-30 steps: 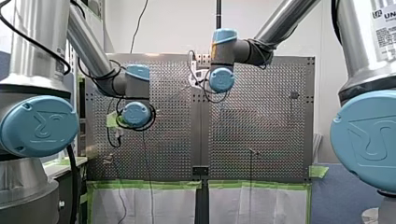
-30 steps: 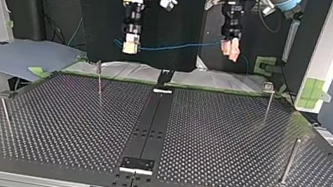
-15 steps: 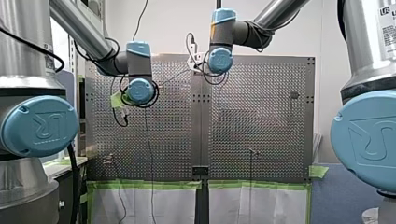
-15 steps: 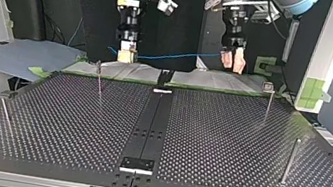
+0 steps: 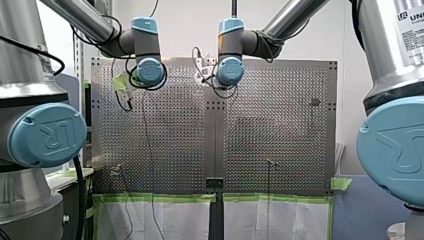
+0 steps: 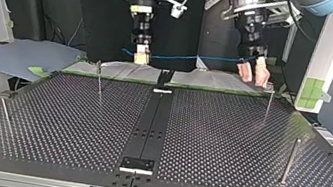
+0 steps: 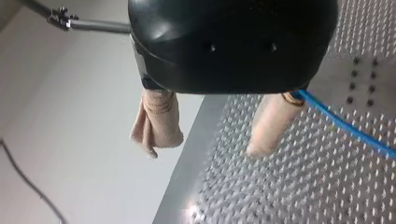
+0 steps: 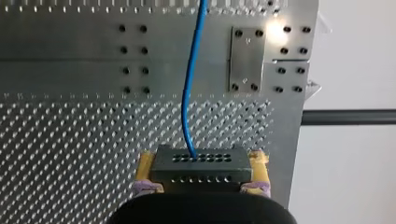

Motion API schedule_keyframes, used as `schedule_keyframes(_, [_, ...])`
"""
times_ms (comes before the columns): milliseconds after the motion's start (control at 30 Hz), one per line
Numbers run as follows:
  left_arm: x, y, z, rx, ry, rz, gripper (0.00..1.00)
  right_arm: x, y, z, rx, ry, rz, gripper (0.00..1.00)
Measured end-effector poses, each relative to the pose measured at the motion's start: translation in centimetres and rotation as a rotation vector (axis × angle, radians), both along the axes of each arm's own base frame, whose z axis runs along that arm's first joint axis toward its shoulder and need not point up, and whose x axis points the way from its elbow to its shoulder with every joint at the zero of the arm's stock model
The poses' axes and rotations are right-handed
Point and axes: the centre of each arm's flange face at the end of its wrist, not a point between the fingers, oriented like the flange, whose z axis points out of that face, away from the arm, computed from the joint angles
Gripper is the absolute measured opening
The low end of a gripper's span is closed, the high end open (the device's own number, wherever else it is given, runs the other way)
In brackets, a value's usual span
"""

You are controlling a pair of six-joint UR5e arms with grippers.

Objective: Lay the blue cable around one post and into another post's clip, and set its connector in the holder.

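Now, both arms hang over the far edge of the grey perforated metal table (image 6: 229, 134), going by the top view. My right gripper (image 6: 140, 58) is clamped on the dark, hole-dotted block connector (image 8: 200, 168), with a yellow pad on either flank. The thin blue cable (image 6: 195, 57) leaves the connector's face and runs nearly level across the top view toward my left gripper (image 7: 205, 142). Its long axis lies side to side, in the air, above the table and touching no post.

The left gripper's beige padded fingers (image 7: 271, 122) are spread wide, with nothing pinched. In the left wrist view the cable passes close by the root of one finger and trails off on its outer side. I cannot tell whether it touches there.

Key relation: the slim metal post with a small head (image 6: 268, 102), possibly the clip, stands just below and beside my left gripper in the top view. My left arm is much the nearer to it.

Judgement: routing has not begun. The cable must first come down to post height on that side. With the left fingers apart, the line could slip free. I cannot pick out the holder with certainty.
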Motion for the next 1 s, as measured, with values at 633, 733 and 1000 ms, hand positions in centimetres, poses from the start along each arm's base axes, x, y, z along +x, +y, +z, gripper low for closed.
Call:
schedule_keyframes(633, [3.8,3.9,4.0,0.048,0.057,0.095,1.0,4.1,-0.7,1.2,-0.037,-0.039,0.1,0.0])
schedule_keyframes(733, [4.6,4.6,4.8,0.044,0.06,0.093,1.0,4.8,-0.9,0.6,-0.033,-0.035,0.105,0.0])
schedule_keyframes(1000, [6.6,6.6,7.4,0.041,0.062,0.092,1.0,6.0,-1.4,-0.2,-0.034,-0.036,0.112,0.0])
